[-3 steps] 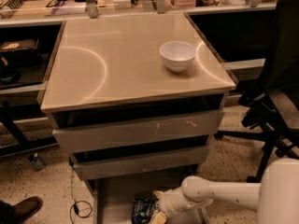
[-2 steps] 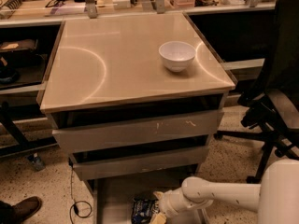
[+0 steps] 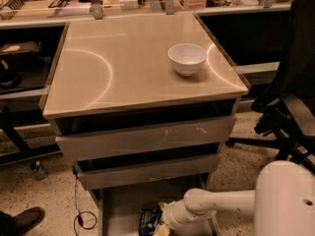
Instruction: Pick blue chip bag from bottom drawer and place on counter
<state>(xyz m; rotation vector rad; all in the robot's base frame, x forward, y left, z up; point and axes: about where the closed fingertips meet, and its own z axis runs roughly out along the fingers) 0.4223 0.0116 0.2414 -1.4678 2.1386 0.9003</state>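
One tool at blue chip bag

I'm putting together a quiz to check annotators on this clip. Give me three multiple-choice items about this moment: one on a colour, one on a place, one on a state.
1. The bowl on the counter is: A white; B red; C black.
2. The blue chip bag lies: A on the counter; B in the bottom drawer; C in the bowl.
3. The bottom drawer is: A shut; B lifted out onto the counter; C pulled open.

Answers: A, the bowl is plain white. B, the bag lies on the drawer floor, with the gripper down at it. C, the drawer's floor shows in front of the upper drawers.
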